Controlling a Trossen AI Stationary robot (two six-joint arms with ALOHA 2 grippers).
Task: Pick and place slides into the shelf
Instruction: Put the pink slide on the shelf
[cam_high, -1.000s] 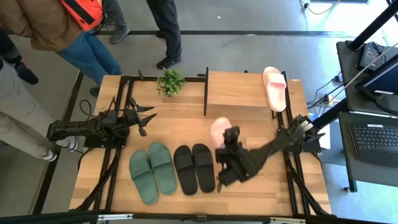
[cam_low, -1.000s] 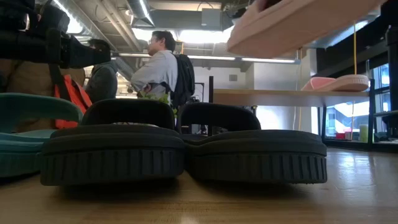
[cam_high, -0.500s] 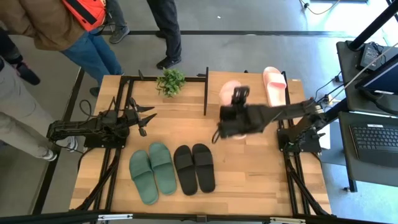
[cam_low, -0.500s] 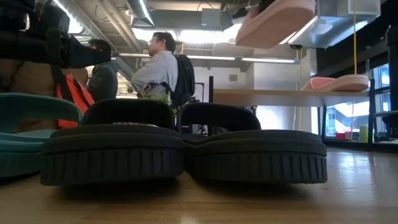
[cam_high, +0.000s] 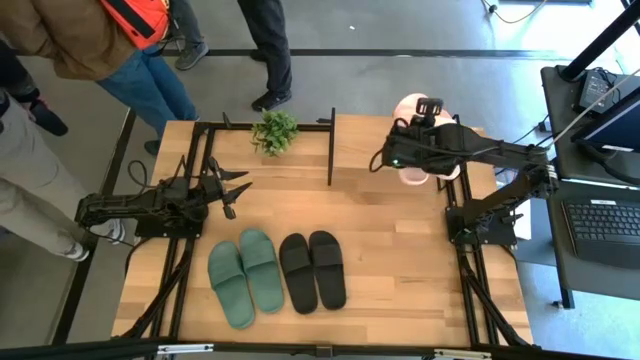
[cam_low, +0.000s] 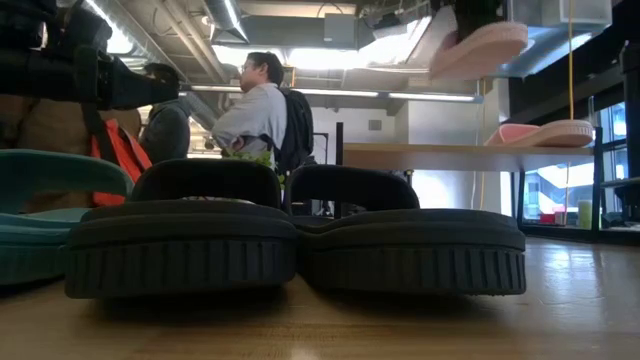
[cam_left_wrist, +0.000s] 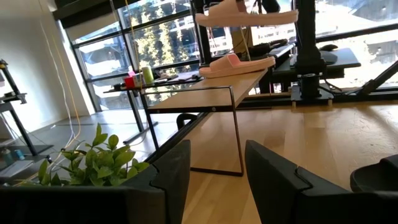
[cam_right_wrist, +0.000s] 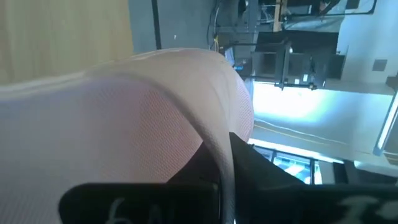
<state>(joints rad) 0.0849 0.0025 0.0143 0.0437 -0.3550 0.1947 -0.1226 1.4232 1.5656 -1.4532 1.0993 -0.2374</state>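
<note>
Your right gripper (cam_high: 412, 150) grips a pink slide (cam_low: 478, 50) above the shelf (cam_high: 375, 140) — its mate (cam_low: 545, 132) lies beside; left gripper (cam_high: 238, 190) open.

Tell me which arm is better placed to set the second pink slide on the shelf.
Right. The right gripper already holds the pink slide above the shelf, beside the other pink slide lying there. The left gripper is open over the table's left side, far from the shelf.

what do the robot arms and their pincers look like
Both arms are dark, near-black, jointed links with thin black cables along them. The left pincer ends in two slim pointed fingers; close up its fingers are blocky matte black. The right pincer carries a small boxy black wrist.
</note>
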